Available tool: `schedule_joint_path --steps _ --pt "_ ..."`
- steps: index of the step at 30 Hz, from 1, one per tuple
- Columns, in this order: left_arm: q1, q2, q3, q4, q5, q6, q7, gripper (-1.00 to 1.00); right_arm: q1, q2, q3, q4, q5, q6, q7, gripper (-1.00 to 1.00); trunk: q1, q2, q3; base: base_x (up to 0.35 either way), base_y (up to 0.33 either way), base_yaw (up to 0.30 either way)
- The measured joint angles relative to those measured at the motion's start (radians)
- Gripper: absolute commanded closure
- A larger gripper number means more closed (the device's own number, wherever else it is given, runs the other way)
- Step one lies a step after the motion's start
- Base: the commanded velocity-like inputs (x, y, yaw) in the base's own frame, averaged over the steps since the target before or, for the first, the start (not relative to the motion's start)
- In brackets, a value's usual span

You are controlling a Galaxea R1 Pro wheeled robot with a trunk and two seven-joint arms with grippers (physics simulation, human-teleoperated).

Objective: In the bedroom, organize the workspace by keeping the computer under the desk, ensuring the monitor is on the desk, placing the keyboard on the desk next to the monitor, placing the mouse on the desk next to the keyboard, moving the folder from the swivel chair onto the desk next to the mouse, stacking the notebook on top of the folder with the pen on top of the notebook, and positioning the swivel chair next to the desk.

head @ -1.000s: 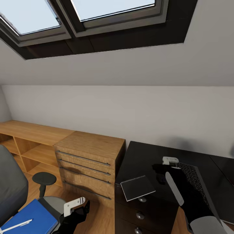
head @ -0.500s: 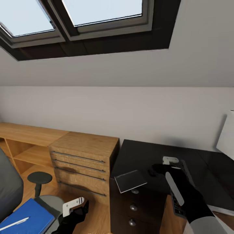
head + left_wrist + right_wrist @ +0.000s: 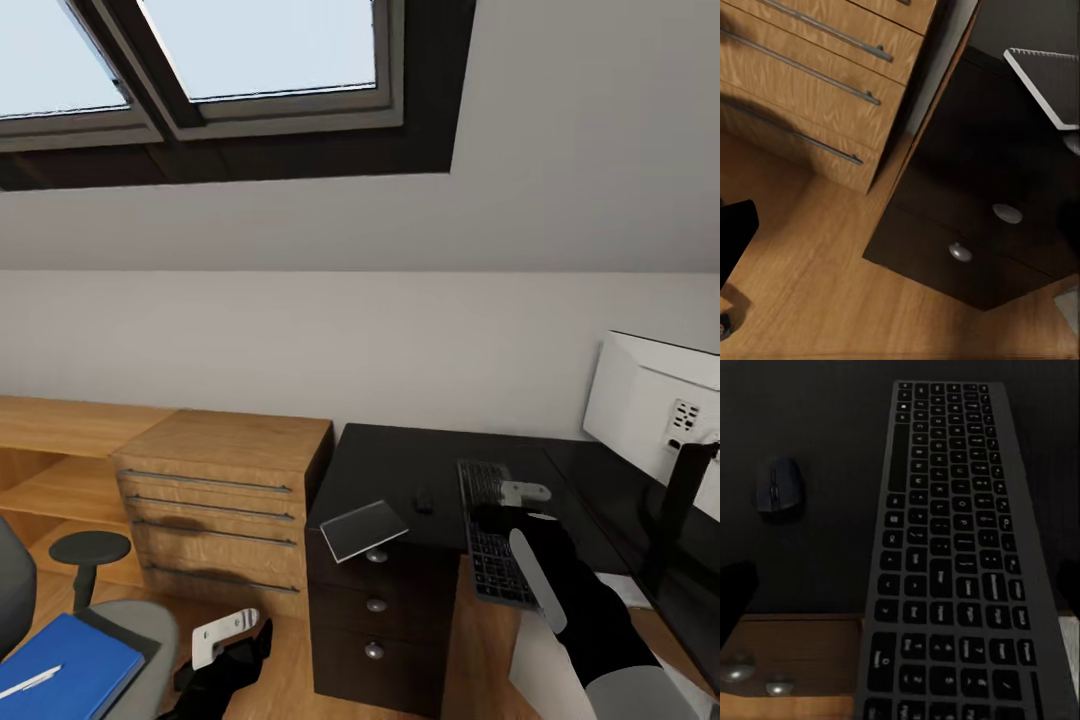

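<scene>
Swivel chair (image 3: 25, 640) at 8 o'clock, folder (image 3: 60, 670) on its seat, pen (image 3: 28, 682) lying on the folder. Left end effector (image 3: 228, 640) low at 7 o'clock, empty; can't tell if its fingers are apart. Notebook (image 3: 362, 529) overhangs the table (image 3: 400, 470) corner, centre. Mouse (image 3: 424, 500) just beside keyboard (image 3: 487, 525), whose near end hangs off the edge. Right end effector (image 3: 515, 500) hovers over the keyboard, finger spacing unclear. Monitor (image 3: 655, 405) at 3 o'clock. Best move: push the keyboard fully onto the table toward the monitor, steering clear of the mouse.
</scene>
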Motion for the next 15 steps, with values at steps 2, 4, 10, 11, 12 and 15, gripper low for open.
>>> schedule_joint_path --steps 2,4,10,11,12,15 --pt "0.000 0.007 0.004 0.010 0.000 0.000 0.000 -1.00 0.000 0.000 0.000 0.000 0.000 0.000 0.000 -1.00 0.000 0.000 0.002 -0.021 0.000 -0.246" --pt "0.000 0.019 0.011 0.036 0.001 -0.001 0.000 -1.00 0.000 0.000 0.000 0.000 0.000 0.000 0.000 -1.00 0.000 0.000 0.004 -0.013 0.000 -0.251" --pt "0.000 0.062 0.020 0.171 0.002 -0.013 -0.003 -1.00 0.000 0.000 0.000 -0.001 0.000 0.000 -0.001 -1.00 0.000 0.000 0.008 -0.005 0.000 -0.257" --pt "0.000 0.065 0.021 0.189 0.001 -0.013 -0.003 -1.00 0.000 0.000 0.000 -0.001 0.000 0.000 -0.001 -1.00 0.000 0.000 0.008 -0.002 0.000 -0.225" --pt "0.000 0.068 0.022 0.205 0.001 -0.014 -0.003 -1.00 0.000 0.000 0.000 -0.001 0.000 0.000 -0.001 -1.00 0.000 0.000 0.008 -0.002 0.000 -0.199" --pt "0.000 0.073 0.023 0.260 -0.001 -0.016 -0.003 -1.00 0.000 0.001 0.000 -0.001 0.000 -0.001 -0.001 -1.00 0.000 0.000 0.008 -0.001 0.000 -0.113"
